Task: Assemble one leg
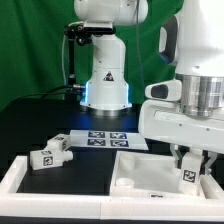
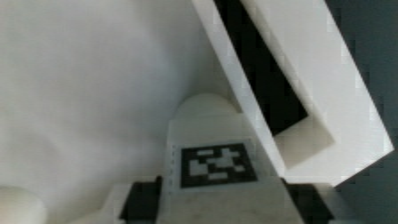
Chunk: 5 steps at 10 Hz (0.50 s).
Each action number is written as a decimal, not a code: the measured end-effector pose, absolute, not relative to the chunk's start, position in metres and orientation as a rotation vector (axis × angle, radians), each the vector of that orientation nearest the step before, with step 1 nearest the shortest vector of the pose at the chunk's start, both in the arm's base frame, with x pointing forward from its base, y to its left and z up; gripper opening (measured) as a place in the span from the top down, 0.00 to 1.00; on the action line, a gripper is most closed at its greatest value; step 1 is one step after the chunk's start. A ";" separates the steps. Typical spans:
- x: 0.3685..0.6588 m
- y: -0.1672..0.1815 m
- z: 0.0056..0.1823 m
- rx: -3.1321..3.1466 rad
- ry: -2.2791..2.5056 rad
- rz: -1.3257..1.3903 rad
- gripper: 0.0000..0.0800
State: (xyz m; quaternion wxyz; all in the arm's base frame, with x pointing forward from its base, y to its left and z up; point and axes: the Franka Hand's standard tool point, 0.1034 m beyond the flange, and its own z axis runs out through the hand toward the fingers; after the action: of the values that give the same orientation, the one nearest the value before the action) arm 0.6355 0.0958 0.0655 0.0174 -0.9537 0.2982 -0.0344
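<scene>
Leg (image 1: pixel 188 171) number one, a stubby white post with a square tag sticker, hangs upright in the exterior view, low at that view's right, pinched in the claw (image 1: pixel 189 160) just above the large white rimmed panel (image 1: pixel 150 172). Holding it vertical over the panel's near corner looks deliberate: the judgement is that the post must go down end-first into a socket there, so the arm carries it straight rather than tilted. A raised round boss (image 1: pixel 123 183) shows in the panel toward the exterior view's left, probably another such socket. More legs (image 1: pixel 52 151) lie loose on the dark surface (image 1: pixel 30 125) to the exterior view's left, well apart from the panel, likely waiting their turn, and the marker board (image 1: pixel 103 138) lies flat behind the panel. A white frame (image 1: pixel 20 176) borders the near side, presumably to keep parts from sliding off. In the wrist view, the leg (image 2: pixel 217 150) fills the centre, its tag facing the camera, with the dark fingers (image 2: pixel 139 198) pressed against its sides, so the claw is closed narrowly on the leg. Beneath it spreads the panel's (image 2: pixel 89 90) flat white face and beside it the raised rim (image 2: pixel 311 90); whether the post's lower end already touches the panel cannot be told from either view.
</scene>
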 end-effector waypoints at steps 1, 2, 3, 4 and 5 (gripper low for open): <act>0.636 0.096 0.066 -2.963 0.927 -0.108 0.54; 0.641 0.098 0.072 -2.961 0.911 -0.119 0.54; 0.648 0.101 0.083 -2.955 0.890 -0.146 0.29; 0.653 0.103 0.094 -2.947 0.879 -0.162 0.29; 0.659 0.106 0.107 -2.940 0.867 -0.172 0.21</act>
State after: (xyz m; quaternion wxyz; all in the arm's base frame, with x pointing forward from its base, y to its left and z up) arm 0.6593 0.1058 0.1069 0.0356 -0.9571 0.2821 -0.0559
